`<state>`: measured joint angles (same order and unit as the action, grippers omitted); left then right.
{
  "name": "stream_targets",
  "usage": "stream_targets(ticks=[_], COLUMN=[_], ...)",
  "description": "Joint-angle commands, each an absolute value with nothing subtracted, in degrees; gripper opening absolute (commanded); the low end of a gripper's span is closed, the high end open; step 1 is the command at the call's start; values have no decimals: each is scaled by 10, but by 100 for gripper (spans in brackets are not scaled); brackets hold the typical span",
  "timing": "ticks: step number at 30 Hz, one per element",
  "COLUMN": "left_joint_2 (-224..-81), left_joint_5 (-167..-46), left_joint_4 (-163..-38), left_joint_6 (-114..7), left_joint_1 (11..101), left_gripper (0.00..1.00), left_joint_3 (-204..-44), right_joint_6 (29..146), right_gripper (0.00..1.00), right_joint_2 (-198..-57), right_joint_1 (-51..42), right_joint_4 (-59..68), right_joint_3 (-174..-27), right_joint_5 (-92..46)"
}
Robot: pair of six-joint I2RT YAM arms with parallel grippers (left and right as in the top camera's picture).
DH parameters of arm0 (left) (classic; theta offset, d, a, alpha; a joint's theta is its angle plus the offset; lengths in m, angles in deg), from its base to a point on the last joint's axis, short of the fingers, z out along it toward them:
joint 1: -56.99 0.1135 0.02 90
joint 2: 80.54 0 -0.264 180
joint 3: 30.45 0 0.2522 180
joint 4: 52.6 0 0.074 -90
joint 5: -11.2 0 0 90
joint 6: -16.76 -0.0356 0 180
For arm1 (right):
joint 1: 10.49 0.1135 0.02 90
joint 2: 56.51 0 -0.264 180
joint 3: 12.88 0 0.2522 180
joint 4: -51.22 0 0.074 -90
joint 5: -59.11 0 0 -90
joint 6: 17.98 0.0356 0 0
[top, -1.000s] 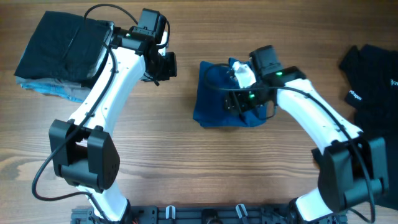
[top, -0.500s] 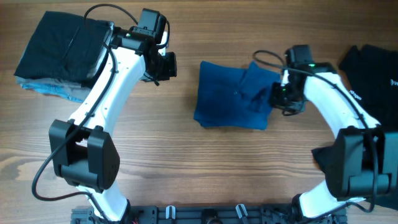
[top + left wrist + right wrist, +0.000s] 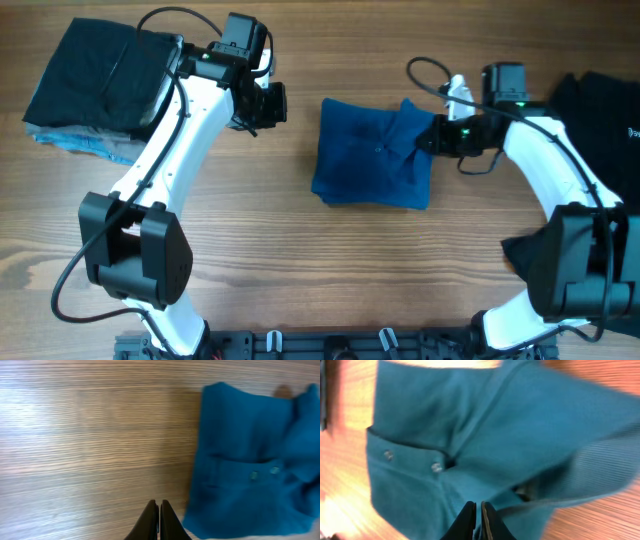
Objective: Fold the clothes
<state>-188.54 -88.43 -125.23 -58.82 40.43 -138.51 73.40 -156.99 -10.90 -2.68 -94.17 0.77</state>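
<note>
Right tool (image 3: 438, 138) clenched at blue polo shirt (image 3: 368, 158) right edge, earlier over its middle; left tool (image 3: 270, 105) clenched, unmoved.

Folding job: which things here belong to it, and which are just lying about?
Job:
blue polo shirt, folded at centre
black garment, loose at the right edge
folded stack beside the left arm

Not the job:
wooden table
mounting rail at the near edge

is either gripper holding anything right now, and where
Left gripper is shut on nothing. Right gripper appears pinched shut on the right edge of the blue polo shirt.
</note>
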Motion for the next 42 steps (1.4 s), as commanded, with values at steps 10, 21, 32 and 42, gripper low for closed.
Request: stream_targets(ticks=[10, 21, 32, 42], left_joint_2=[-1893, -1899, -1957, -1939], left_joint_5=[-1021, -1061, -995, -1080], left_joint_4=[-1181, -901, -852, -915], left_joint_6=[-576, -358, -327, -524], left_joint_1=[313, 274, 313, 436], left_gripper=[4, 4, 4, 10], left_joint_3=[-1303, -1100, -1106, -1240], right_joint_6=[925, 826, 823, 767], right_gripper=[4, 8, 7, 11], right_joint_2=[-1648, -1491, -1491, -1500], right_joint_1=[-107, -111, -110, -85], right_joint_4=[-122, -86, -82, 36], right_joint_3=[-931, -931, -931, -929], right_joint_5=[-242, -115, -110, -40])
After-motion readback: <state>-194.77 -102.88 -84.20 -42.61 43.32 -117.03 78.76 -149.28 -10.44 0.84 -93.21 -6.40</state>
